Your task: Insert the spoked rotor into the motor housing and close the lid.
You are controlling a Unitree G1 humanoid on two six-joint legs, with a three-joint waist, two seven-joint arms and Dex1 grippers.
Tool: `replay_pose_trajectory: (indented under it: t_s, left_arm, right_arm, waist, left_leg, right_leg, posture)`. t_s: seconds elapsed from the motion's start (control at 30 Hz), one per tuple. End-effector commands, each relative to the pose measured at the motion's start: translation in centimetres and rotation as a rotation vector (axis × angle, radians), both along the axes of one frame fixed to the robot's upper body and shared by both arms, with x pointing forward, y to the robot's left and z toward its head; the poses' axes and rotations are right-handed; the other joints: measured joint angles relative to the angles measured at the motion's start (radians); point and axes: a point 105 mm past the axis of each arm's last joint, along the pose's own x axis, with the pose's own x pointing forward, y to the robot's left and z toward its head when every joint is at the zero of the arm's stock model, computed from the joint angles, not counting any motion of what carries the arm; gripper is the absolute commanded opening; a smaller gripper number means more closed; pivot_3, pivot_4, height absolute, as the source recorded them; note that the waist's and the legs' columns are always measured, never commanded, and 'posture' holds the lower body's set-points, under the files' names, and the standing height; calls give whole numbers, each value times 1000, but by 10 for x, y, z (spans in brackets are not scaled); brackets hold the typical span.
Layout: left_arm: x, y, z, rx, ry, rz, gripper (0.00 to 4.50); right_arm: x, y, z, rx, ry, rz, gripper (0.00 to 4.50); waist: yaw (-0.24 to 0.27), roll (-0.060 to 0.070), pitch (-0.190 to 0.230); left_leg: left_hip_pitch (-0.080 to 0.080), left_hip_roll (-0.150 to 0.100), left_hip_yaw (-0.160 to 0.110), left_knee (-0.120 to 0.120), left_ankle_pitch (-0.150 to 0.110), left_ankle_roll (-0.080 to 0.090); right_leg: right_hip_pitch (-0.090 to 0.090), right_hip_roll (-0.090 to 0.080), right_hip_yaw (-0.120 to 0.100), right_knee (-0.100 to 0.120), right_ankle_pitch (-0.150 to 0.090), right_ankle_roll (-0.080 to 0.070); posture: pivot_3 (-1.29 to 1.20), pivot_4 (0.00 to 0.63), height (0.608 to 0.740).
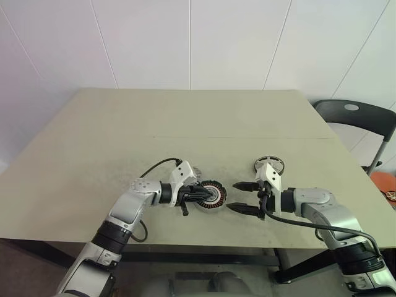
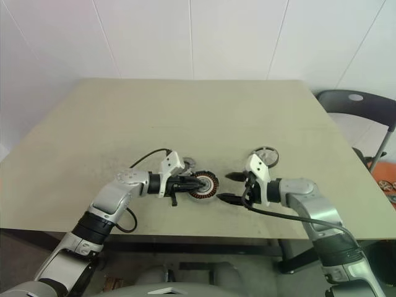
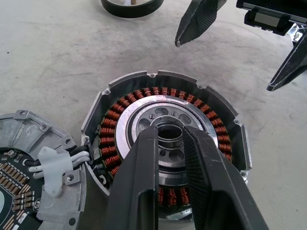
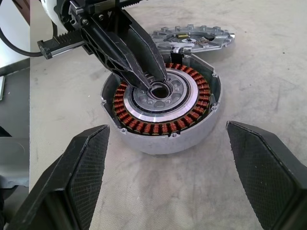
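Note:
The motor housing [image 1: 213,196] lies on the table with its copper windings and silver centre facing up. My left gripper [image 1: 202,197] is shut, its tips over the housing's centre hole [image 3: 171,132]; whether they pinch anything there I cannot tell. The lid [image 3: 19,163] lies flat beside the housing, joined to it by white wires, just behind my left gripper [image 4: 152,79]. To the housing's right my right gripper [image 1: 231,197] stands open, level with the housing and holding nothing. The spoked rotor [image 1: 270,163] lies on the table behind the right gripper.
The beige table [image 1: 185,117] stretches far behind the parts. A black chair [image 1: 359,120] stands off its right side. The table's front edge runs just below both forearms.

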Motion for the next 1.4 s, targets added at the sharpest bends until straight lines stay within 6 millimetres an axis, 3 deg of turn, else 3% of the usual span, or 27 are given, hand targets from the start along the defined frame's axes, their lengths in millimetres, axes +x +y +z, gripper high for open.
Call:
replay_pose_trajectory:
  t_s: [0.03,0.23,0.43,0.7,0.83,0.93,1.2,1.4]
  left_arm:
    - [8,-5,-9,23,-6,48,899]
    - [28,-19,-3,-11,-78,125,899]
    - [15,-17,-13,19,-32,53,899]
    - [6,-3,-12,50,-13,-3,899]
    - [18,-5,5,-23,-114,44,899]
    - [15,-14,16,-88,-123,13,899]
    - [7,-20,3,-36,-66,-41,899]
    - [7,-12,-13,51,-21,-31,899]
  right_arm:
    - [4,3,12,11,-52,15,4087]
    - [5,4,13,14,-57,15,4087]
    - [5,4,12,15,-58,7,4087]
    - [5,3,11,12,-57,2,4087]
    - [6,4,11,15,-56,5,4087]
    - [6,5,10,17,-56,7,4087]
    - [6,6,9,18,-54,9,4087]
    - [6,6,10,19,-58,6,4087]
  waist:
    - [2,0,0]
    - [3,0,0]
    - [-1,0,0]
    - [-1,0,0]
    - [-1,0,0]
    - [0,0,0]
    - [0,0,0]
    - [0,0,0]
  left_leg:
    - [0,0,0,0,0,0]
    - [0,-1,0,5,0,0]
    - [0,0,0,5,0,0]
    - [0,0,0,2,0,0]
    - [0,0,0,1,0,0]
    - [0,0,0,1,0,0]
    - [-1,0,0,1,0,0]
    - [-1,0,0,1,0,0]
  right_leg:
    - [0,0,0,0,0,0]
    - [3,0,0,0,0,0]
    - [3,1,0,0,0,0]
    - [2,1,0,0,0,0]
    - [1,1,0,0,0,0]
    - [1,1,0,0,0,0]
    - [0,1,0,0,0,0]
    - [1,1,0,0,0,0]
  posture:
    - [0,0,740]
    - [0,0,740]
    - [0,0,740]
    - [0,0,740]
    - [0,0,740]
    - [0,0,740]
    - [0,0,740]
    - [0,0,740]
